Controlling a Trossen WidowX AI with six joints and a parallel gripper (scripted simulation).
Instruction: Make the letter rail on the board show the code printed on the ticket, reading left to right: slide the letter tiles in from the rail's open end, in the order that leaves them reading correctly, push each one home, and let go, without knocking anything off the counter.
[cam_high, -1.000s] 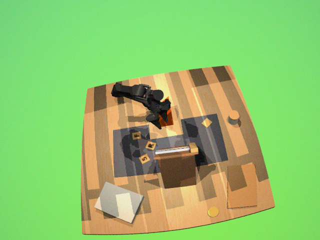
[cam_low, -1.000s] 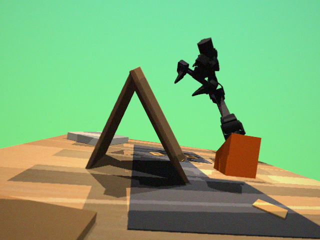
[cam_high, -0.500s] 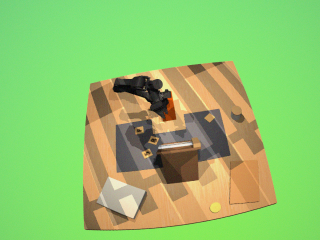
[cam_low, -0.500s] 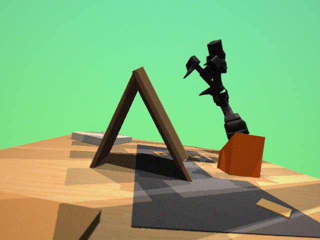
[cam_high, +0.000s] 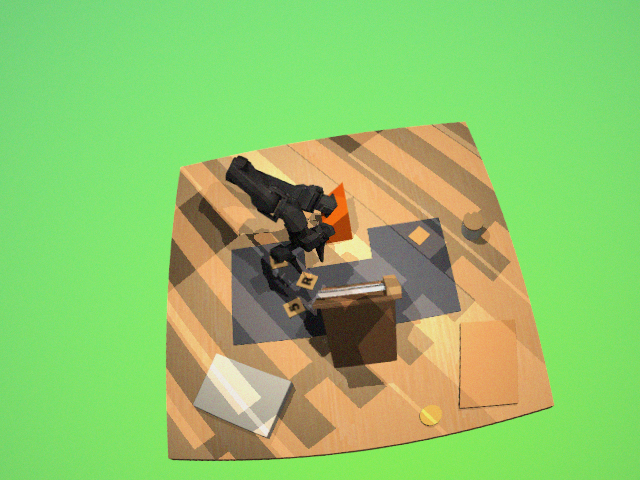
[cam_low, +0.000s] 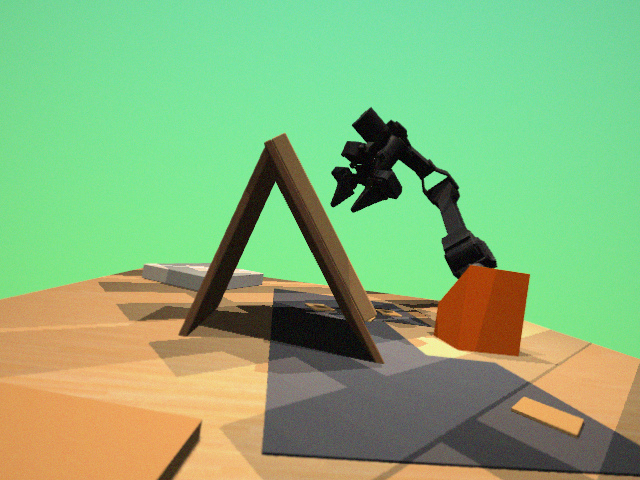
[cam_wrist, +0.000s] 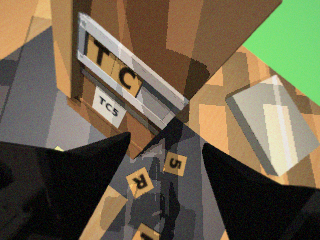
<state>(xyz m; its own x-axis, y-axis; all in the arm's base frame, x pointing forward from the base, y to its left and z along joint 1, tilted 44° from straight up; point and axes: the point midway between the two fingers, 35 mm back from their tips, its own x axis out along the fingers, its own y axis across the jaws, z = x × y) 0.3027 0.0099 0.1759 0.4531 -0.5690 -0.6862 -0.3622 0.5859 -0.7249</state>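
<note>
The ticket on the leaning board reads TC5. The metal rail above it holds tile T at the closed end and tile C against it; the stretch towards the open end is empty. Tile 5 and tile R lie flat on the dark mat, near the rail's open end. Another tile is partly hidden. My gripper is open and empty, high above the mat.
A plain tile lies on the mat's far side. An orange block stands by the arm. A grey slab, yellow disc, flat panel and round can stand around the board.
</note>
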